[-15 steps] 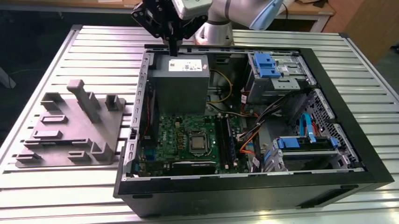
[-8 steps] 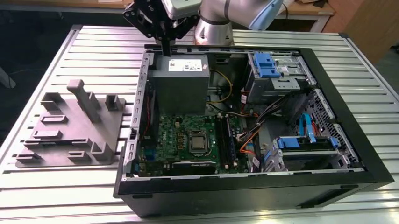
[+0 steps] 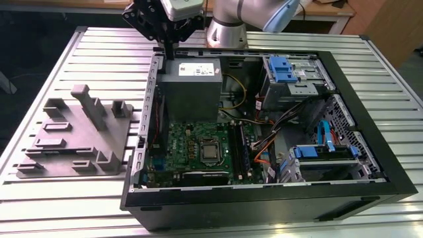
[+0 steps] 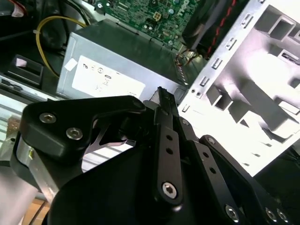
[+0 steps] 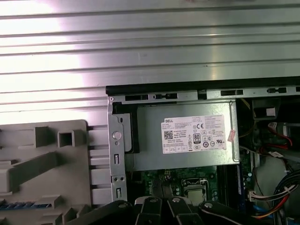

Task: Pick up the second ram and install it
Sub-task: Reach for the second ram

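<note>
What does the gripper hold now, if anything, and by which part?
Nothing: the gripper hangs near the grey power-supply box, and its jaws are shut on nothing.

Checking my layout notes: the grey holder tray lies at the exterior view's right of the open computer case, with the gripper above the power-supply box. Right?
No. The exterior view shows the grey holder tray lying at its left of the open computer case, not its right. The gripper is above the power-supply box, as you say.
</note>
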{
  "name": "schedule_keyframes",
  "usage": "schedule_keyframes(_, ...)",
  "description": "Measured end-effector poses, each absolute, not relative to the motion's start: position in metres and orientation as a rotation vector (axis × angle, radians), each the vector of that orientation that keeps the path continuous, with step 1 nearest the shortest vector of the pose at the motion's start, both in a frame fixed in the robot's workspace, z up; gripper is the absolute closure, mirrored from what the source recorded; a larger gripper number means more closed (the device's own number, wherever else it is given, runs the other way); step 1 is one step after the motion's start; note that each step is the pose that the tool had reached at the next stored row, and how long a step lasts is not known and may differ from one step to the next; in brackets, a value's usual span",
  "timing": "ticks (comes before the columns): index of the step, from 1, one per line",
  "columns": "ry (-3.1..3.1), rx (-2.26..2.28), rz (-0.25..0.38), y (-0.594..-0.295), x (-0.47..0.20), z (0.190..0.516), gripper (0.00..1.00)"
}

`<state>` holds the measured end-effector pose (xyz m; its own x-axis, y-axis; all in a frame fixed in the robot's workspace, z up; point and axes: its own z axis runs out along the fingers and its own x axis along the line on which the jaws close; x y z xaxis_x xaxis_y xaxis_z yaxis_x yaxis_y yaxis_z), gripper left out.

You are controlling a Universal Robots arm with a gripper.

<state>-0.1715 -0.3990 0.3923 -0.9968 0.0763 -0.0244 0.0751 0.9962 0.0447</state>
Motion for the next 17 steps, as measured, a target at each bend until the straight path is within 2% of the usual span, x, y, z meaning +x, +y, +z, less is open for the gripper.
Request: schedule_keyframes(17,3.113,0.118,0.068,-0.399,-0.203,0.390,0.90)
